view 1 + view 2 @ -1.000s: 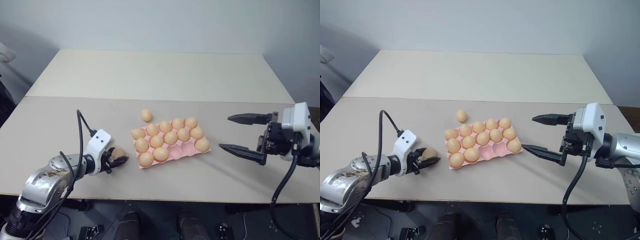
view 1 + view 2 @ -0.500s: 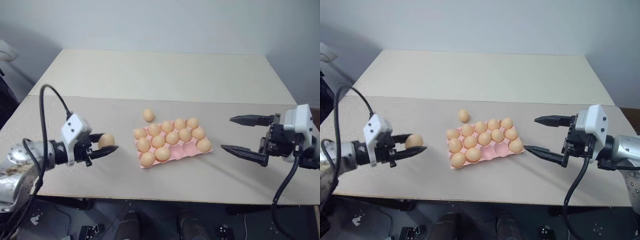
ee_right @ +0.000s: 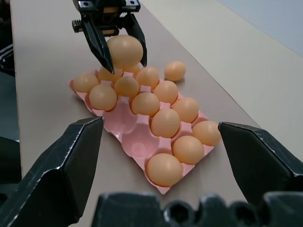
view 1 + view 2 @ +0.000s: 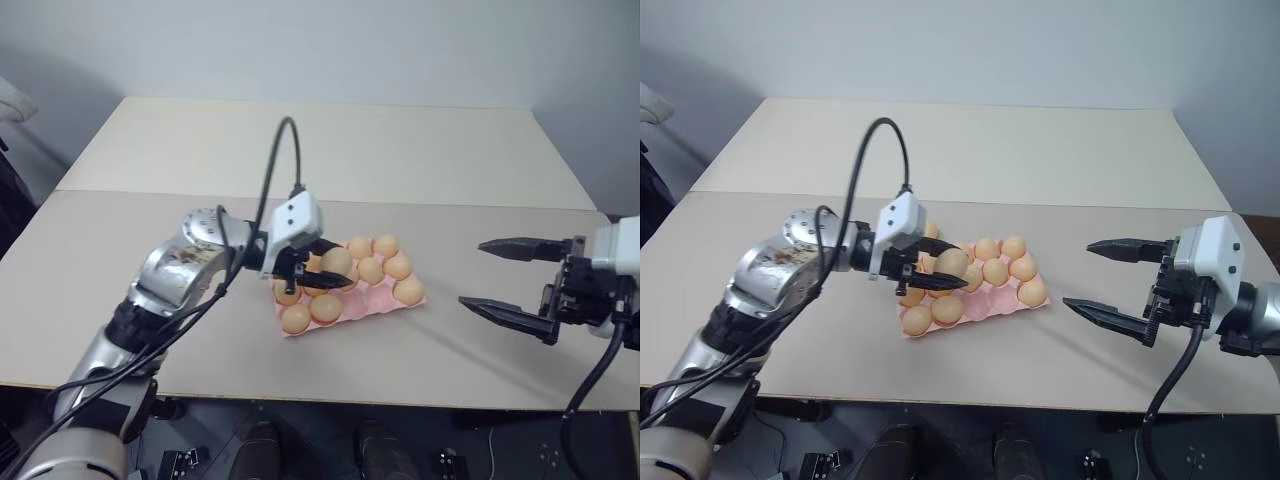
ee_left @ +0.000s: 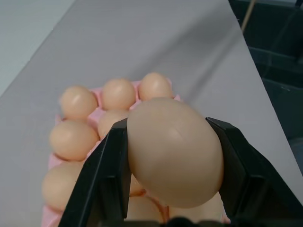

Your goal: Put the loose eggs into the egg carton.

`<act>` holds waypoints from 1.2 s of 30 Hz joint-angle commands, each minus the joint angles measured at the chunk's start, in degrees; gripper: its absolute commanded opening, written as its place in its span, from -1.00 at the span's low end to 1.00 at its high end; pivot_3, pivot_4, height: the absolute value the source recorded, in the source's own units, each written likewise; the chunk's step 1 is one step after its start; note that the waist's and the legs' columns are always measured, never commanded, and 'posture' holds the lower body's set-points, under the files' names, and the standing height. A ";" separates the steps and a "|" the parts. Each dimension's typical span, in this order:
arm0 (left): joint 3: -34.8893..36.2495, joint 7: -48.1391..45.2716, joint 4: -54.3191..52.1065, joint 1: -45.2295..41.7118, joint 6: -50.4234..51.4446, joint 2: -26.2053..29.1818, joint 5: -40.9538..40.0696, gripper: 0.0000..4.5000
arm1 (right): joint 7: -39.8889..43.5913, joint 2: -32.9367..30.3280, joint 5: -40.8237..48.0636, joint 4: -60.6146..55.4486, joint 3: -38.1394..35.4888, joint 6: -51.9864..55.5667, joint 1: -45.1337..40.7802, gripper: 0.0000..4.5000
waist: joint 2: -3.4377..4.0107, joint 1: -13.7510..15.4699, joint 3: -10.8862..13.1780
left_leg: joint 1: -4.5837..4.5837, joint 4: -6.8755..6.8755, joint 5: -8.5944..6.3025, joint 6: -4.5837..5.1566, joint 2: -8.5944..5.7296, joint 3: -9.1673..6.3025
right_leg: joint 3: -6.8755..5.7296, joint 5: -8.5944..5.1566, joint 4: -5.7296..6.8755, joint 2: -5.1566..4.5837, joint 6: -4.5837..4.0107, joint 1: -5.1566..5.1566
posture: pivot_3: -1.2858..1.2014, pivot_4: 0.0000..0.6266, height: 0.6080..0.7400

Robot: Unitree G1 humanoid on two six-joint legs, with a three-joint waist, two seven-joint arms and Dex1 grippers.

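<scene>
The pale pink egg carton [image 3: 122,121] lies mid-table with several orange-brown eggs in its cups and two bare cups on its near side. My left gripper [image 4: 338,266] hovers over the carton's left part, shut on one egg [image 5: 173,151], which also appears as the held egg [image 3: 124,50]. One loose egg [image 3: 175,70] lies on the table just behind the carton. To the right of the carton, my right gripper [image 4: 472,272] hangs open above the table, holding nothing.
The beige table [image 4: 330,150] stretches far behind the carton. Its front edge [image 4: 300,395] runs close below the carton. A black cable [image 4: 272,160] arches up over my left arm.
My left gripper has risen from the table's left side and swung right with the egg, ending above the carton. The right gripper has drifted slightly right and stayed open.
</scene>
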 commanded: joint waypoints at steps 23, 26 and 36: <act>-7.28 -6.03 10.35 -3.59 -8.85 -8.77 13.09 0.24 | 2.51 -0.41 0.80 -4.92 -7.02 0.55 6.12 1.00 | 0.00 0.47 0.00 | -0.03 0.06 0.00 0.00 -0.02 0.00 | 0.00 0.01 -0.03 -0.02 0.02 0.02 | 0.03 -0.52 1.00; -6.71 -5.52 10.37 -3.86 -8.45 -9.75 13.21 0.64 | 2.12 -0.16 0.91 -5.14 -6.90 0.56 6.19 1.00 | 0.00 0.48 0.00 | -0.03 0.06 0.00 0.00 -0.02 0.00 | 0.00 0.01 -0.03 -0.02 0.02 0.02 | 0.03 -0.52 1.00; 4.75 -4.80 1.02 -4.09 2.69 -4.87 5.06 0.99 | 2.41 -0.71 0.76 -3.58 -4.48 0.10 3.78 1.00 | 0.00 0.26 0.00 | -0.01 0.05 0.00 0.00 -0.01 0.00 | 0.00 0.01 0.01 -0.02 0.02 0.02 | 0.03 -0.52 1.00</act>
